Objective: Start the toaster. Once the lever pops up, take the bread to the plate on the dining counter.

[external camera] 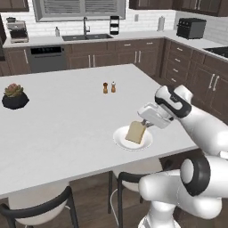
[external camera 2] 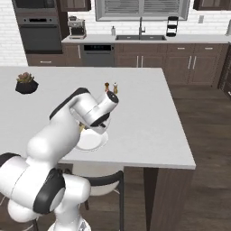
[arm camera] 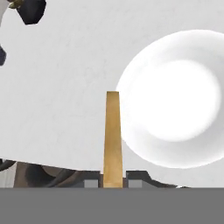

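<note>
My gripper (external camera: pixel 144 123) is shut on the bread (external camera: pixel 136 132), a tan slice held upright by its top edge. It hangs just over the white plate (external camera: pixel 119 140) near the front right of the dining counter (external camera: pixel 67 120). In the hand view the bread (arm camera: pixel 113 131) shows edge-on between my fingertips (arm camera: pixel 135 178), over the left rim of the plate (arm camera: pixel 175 98). In the right base view my arm hides part of the plate (external camera 2: pixel 94 142). The dark toaster (external camera: pixel 191 27) stands far back right on the wall worktop.
Two shakers (external camera: pixel 109 87) stand mid-counter behind the plate. A potted plant (external camera: pixel 14 95) sits at the counter's left. Stools (external camera: pixel 40 209) are tucked under the near edge. The counter's near edge runs close to the plate.
</note>
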You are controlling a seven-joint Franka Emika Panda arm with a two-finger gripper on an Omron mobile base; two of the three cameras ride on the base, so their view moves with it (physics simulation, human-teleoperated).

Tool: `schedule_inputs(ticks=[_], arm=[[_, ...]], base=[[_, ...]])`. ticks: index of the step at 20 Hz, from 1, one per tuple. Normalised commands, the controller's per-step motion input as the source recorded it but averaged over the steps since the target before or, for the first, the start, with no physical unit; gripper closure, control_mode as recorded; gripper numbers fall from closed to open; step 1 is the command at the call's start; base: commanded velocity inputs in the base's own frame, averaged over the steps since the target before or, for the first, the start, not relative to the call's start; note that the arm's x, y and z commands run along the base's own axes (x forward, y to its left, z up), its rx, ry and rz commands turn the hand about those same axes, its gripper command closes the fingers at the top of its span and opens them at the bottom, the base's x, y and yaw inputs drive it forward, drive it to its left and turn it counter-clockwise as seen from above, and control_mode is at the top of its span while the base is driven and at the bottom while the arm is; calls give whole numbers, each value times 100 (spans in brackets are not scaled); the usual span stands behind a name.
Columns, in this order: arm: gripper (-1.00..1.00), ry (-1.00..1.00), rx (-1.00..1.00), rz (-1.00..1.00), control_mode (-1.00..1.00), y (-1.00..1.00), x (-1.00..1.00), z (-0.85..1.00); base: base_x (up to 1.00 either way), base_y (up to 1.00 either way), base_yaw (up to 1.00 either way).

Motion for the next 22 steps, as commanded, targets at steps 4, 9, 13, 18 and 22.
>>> schedule_inputs(ticks=[4, 9, 13, 18, 22], arm=[[100, 0, 0, 0, -100, 0, 38, -19], [100, 1, -2, 0, -100, 4, 35, -27], [100, 1, -5, 0, -100, 12, 31, -29], [100, 0, -1, 0, -100, 1, 18, -20], [100, 0, 0, 0, -100, 0, 11, -16]], base=[[0, 0, 0], [0, 0, 0], [0, 0, 0], [0, 0, 0], [0, 0, 0]])
